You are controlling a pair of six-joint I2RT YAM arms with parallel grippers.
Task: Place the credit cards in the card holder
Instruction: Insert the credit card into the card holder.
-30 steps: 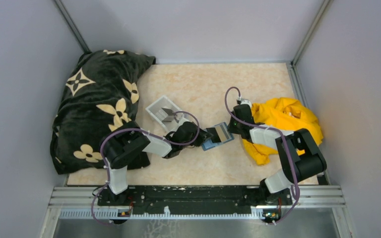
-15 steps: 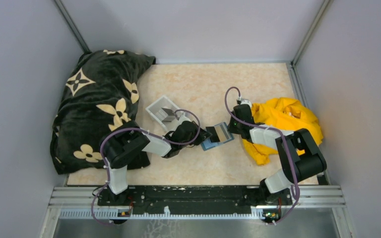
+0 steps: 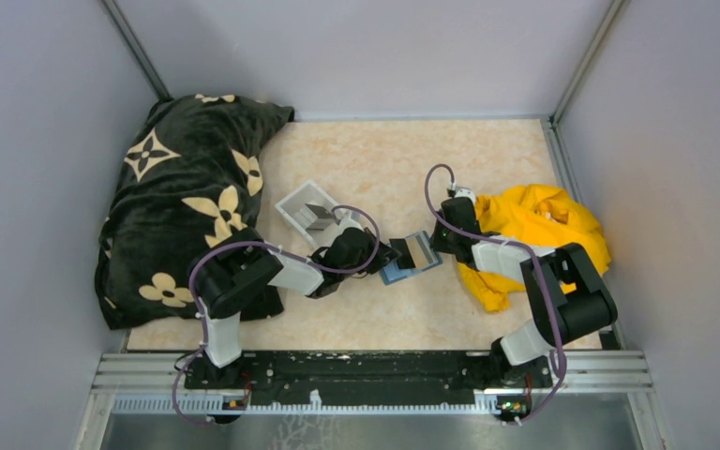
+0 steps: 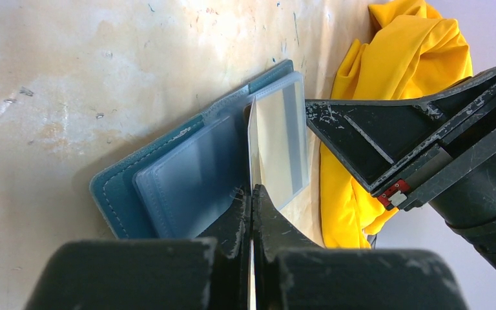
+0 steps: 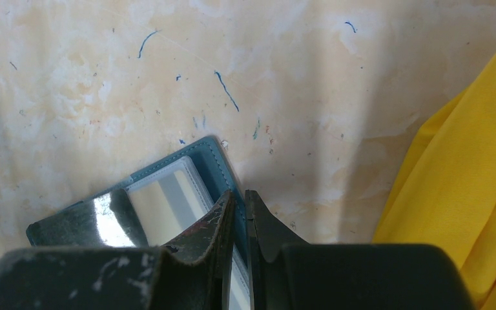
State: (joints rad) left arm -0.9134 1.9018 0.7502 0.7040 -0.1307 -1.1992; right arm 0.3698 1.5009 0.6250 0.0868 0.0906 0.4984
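Left tool (image 4: 252,197) is pinching fully shut on the near edge of a light, stiff, slick card (image 4: 250,148), standing it edge-on over the open card holder (image 4: 129,194) in the middle of the table (image 3: 384,159). Right tool (image 5: 239,210), reaching in from 3 o'clock, is clamping nearly shut on the holder's floppy edge.

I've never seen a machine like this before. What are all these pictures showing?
It is a robot with two arms, bolted to a table. One picture looks down from above. The other two come from small cameras on the wrists, so you see each arm's fingers up close. On the table lie a black flowered blanket, a yellow cloth, a white tray and an open blue wallet. The left gripper pinches a thin card, held on edge over the wallet. The right gripper pinches the wallet's edge, probably to keep it steady.
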